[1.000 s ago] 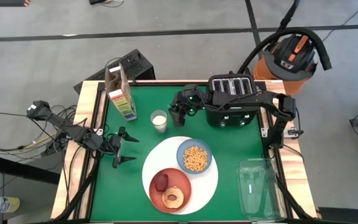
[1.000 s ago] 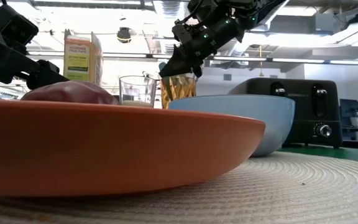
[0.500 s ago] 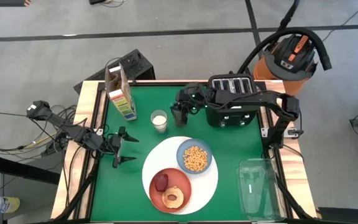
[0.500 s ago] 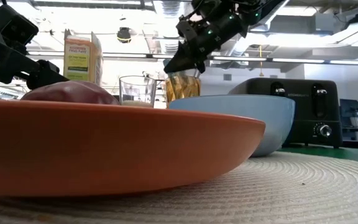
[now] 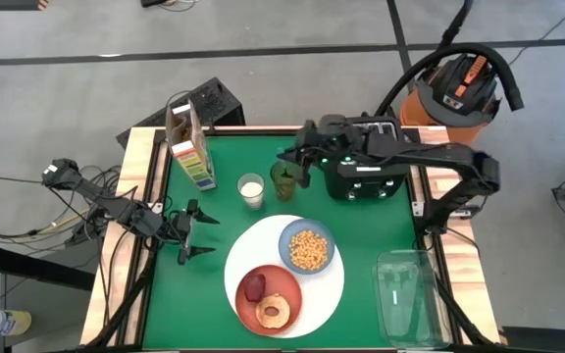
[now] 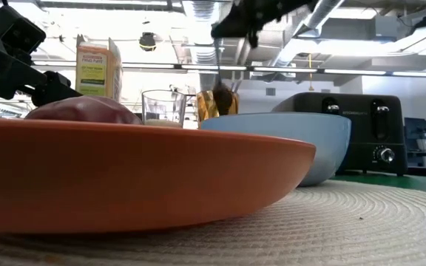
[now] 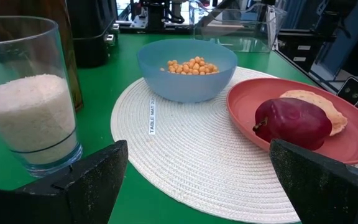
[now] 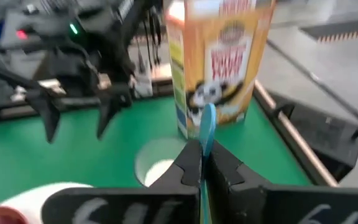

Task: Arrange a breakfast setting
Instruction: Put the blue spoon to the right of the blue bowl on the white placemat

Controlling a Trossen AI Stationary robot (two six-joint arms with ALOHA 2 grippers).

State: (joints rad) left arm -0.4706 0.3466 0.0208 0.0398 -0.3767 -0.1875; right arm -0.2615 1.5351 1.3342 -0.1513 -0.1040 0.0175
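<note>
A large round white woven mat [image 5: 327, 289] lies on the green table. On it stand an orange-red plate [image 5: 284, 291] with a red fruit and a bagel, and a light-blue bowl [image 5: 307, 247] of cereal. My right gripper [image 5: 290, 161] hangs above an amber glass [image 5: 283, 180] and is shut on a blue-handled spoon [image 8: 207, 127]. The spoon's bowl [image 6: 220, 92] is at the glass's rim. My left gripper [image 5: 192, 235] is open and empty at the table's left side, fingers pointing at the mat [image 7: 197, 149]. My right gripper pinches the spoon's blue handle [image 8: 207, 142] between its two fingers, and the handle's end sticks out past the fingertips. The spoon [image 6: 219, 63] hangs down below the gripper. Its bowl is at or just inside the mouth of the amber glass [image 6: 214, 103].
A glass of white grains [image 5: 252, 190] stands left of the amber glass, with a cereal box [image 5: 189, 147] at the far left. A black toaster [image 5: 364, 162] sits under my right arm. A clear plastic container [image 5: 405, 294] lies at the near right edge.
My right gripper has risen from the amber glass's rim and drawn the spoon up with it. The spoon now hangs from high above, its bowl at the glass's mouth. In the high view the glass is now uncovered.
</note>
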